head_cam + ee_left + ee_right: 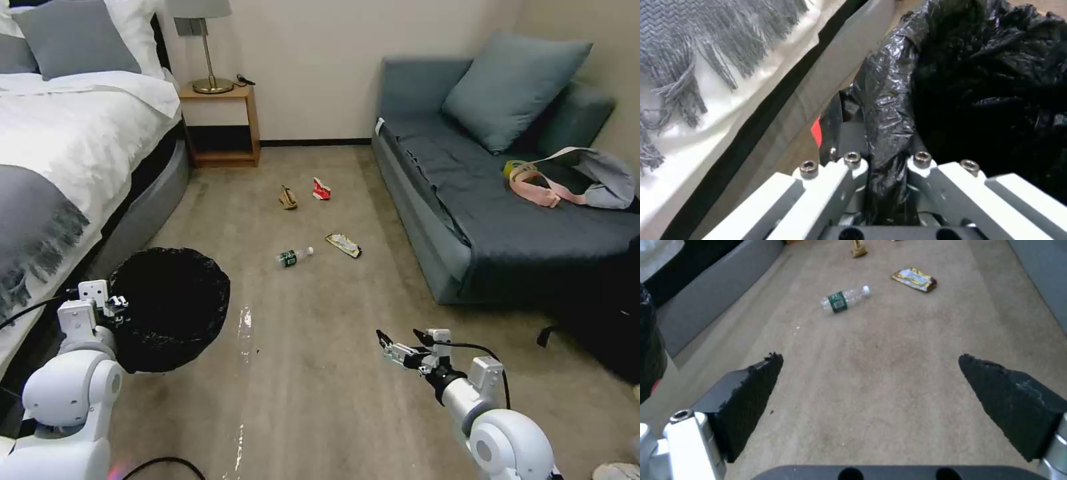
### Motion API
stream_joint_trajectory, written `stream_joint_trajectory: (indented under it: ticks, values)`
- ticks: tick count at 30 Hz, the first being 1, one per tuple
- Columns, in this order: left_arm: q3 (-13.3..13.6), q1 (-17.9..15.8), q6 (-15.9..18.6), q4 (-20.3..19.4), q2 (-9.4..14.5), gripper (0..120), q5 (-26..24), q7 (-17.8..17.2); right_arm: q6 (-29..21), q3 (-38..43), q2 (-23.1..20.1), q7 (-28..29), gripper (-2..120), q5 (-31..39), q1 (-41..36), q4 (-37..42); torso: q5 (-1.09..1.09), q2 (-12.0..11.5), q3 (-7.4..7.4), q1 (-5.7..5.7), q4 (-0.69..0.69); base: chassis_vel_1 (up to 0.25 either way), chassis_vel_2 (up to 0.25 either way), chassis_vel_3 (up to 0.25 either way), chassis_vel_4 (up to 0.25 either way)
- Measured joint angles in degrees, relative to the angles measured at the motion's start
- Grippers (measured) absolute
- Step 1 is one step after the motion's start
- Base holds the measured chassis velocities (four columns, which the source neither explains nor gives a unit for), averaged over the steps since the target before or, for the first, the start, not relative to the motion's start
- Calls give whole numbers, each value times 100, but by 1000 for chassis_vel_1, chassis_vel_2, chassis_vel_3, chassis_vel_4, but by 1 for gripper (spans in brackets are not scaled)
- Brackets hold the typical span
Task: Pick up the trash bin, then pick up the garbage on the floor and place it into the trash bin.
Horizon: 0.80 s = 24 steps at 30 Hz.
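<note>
Beside the bed (60, 147), at the near left of the floor, the trash bin (170, 307) sits with its black bag (978, 83) puffed over the rim, and the left gripper (887, 166) has its jaws closed on that bagged rim, a fold of the plastic pinched between them. That hold at the edge looks chosen to carry the bin with its mouth facing up, ready to take litter. The right gripper (403, 341) hovers at the near right, above bare floor, jaws spread wide and empty, pointed toward the garbage farther off, probably set for the first pick. The bottle (294, 257) lies on its side nearest, the snack wrapper (344, 245) just right of it. The red-white carton scrap (321, 189) and tan paper scrap (288, 197) lie farther away, toward the nightstand (223, 123). None of the four is in the bin.
</note>
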Motion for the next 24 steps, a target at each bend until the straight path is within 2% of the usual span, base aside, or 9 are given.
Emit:
stream_joint_trajectory:
  ticks: [13,24]
  values:
    - [2,-15,0,168,-54,4,115,57,139,-90,-2,-115,100,-114,104,-235,0,0,0,0,0,-66,62,63,-63]
    - [16,-119,0,333,-39,4,151,106,179,-133,31,-133,100,-186,185,-441,0,0,0,0,0,-99,102,117,-107]
